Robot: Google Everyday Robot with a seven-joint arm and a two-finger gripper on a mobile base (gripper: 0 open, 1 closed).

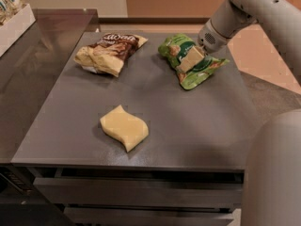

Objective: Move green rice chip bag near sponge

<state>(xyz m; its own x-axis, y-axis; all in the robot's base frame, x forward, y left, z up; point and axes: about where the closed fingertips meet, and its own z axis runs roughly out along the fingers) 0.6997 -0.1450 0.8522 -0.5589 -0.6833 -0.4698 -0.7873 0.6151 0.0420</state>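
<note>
In the camera view, the gripper (190,59) is down on the middle of the green rice chip bag (203,70), which lies at the far right of the grey table (202,126); whether it is clamped on the bag cannot be told. The sponge (124,127) lies well apart toward the near edge, and a brown-and-cream snack bag (109,52) sits far left.

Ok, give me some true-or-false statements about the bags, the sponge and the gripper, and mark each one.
1. The gripper is down on the green rice chip bag. True.
2. The sponge touches the green rice chip bag. False: bare table lies between them.
3. The brown-and-cream snack bag lies at the back of the table, beside the green rice chip bag. True.
4. The sponge lies behind both bags. False: it is nearer the front edge.
</note>
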